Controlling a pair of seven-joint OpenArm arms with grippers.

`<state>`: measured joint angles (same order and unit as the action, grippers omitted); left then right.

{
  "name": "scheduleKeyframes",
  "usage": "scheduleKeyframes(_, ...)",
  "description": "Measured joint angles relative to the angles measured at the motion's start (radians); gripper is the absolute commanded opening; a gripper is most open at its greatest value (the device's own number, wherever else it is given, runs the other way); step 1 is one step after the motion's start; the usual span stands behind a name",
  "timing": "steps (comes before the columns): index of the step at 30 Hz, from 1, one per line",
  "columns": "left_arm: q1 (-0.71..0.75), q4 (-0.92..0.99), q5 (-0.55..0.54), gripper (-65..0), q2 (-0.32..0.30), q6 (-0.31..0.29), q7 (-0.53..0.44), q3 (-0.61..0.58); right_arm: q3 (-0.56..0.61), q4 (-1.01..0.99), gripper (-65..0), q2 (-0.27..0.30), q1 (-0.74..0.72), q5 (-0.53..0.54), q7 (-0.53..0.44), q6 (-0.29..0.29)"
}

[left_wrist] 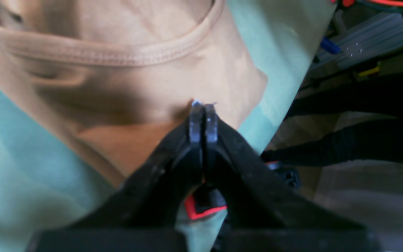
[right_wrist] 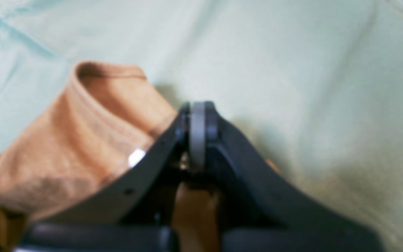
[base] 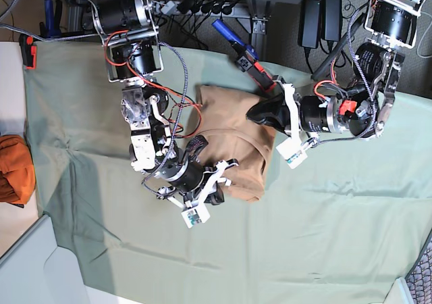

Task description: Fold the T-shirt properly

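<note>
Base view: T-shirt (base: 233,142) folded into a compact bundle on green sheet (base: 324,223). Left gripper (left_wrist: 203,120) shut and empty above the cloth; right gripper (right_wrist: 198,133) also shut and empty. Folding largely done; flattening and tidying seemingly left.

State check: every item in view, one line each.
T-shirt: folded into a compact stack, on the green sheet.
Left pincer: shut on nothing, above the T-shirt.
Right pincer: shut on nothing.
Green sheet: spread, wrinkled.
Orange bundle: bunched, off the sheet.
</note>
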<state>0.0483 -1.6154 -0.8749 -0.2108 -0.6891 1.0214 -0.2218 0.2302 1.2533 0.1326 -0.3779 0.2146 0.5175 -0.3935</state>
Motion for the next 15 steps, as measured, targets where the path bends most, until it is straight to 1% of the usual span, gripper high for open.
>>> scheduleKeyframes(4,0.001,0.000,0.000,-65.0,0.000,0.000,0.003,0.026,-0.046,0.000,-65.0,-0.003,-0.038,-0.002,-0.004,0.000)
scheduleKeyframes(8,0.001,0.000,-0.001,-65.0,-0.003,0.000,0.004,0.066,-0.134,0.002,-65.0,-0.002,-0.074,-0.005,-0.008,0.000)
scheduleKeyframes(10,0.001,0.000,-0.018,-65.0,-0.003,0.000,0.019,0.090,-0.177,0.002,-65.0,0.001,-0.082,-0.004,-0.003,0.000)
scheduleKeyframes(12,0.002,0.000,-0.040,-65.0,-0.002,0.000,0.034,0.116,-0.223,0.013,-65.0,0.009,-0.082,0.027,0.036,0.000)
scheduleKeyframes(15,0.002,-0.006,-0.046,-65.0,-0.003,0.000,0.040,0.164,-0.284,0.050,-65.0,0.054,-0.077,0.135,0.156,0.000)
